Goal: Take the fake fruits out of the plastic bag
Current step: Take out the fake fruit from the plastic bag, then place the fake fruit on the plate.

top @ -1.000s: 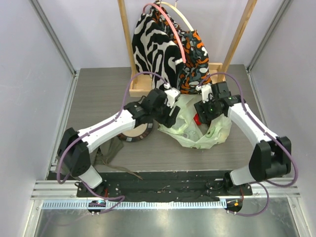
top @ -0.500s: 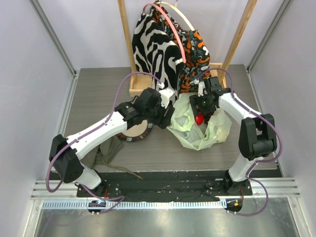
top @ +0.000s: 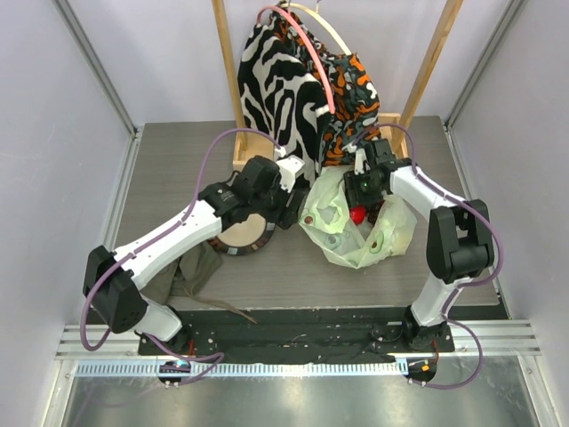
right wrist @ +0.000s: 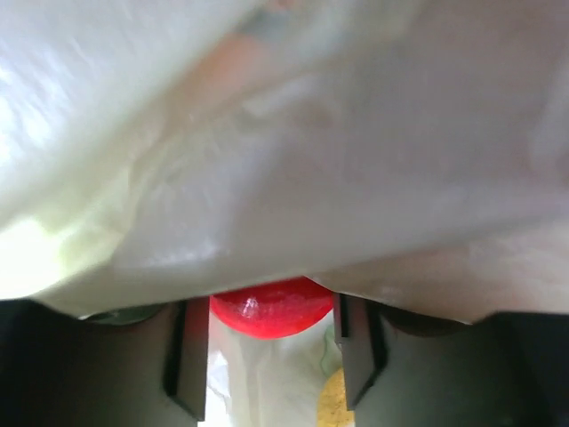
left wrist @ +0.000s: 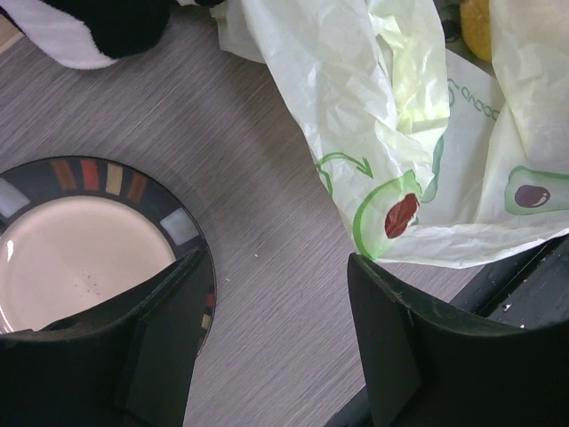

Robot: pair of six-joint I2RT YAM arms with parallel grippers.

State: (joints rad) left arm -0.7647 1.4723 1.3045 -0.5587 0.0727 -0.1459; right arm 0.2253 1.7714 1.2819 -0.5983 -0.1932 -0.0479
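The plastic bag, pale green with avocado prints, lies crumpled at mid-table. My right gripper reaches into its mouth. In the right wrist view the bag film drapes over the gripper, and a glossy red apple fills the gap between both fingers. A yellow fruit lies below it in the bag. The apple shows red from above. My left gripper stands open over bare table, between the plate and the bag's edge. A yellow fruit peeks from the bag.
The dark-rimmed beige plate sits left of the bag under the left arm. An olive cloth lies at the near left. Black-white-orange garments hang from a wooden frame at the back.
My right gripper has pushed deeper into the bag and its jaws have narrowed onto the red apple. The left arm has drawn slightly left, away from the bag.
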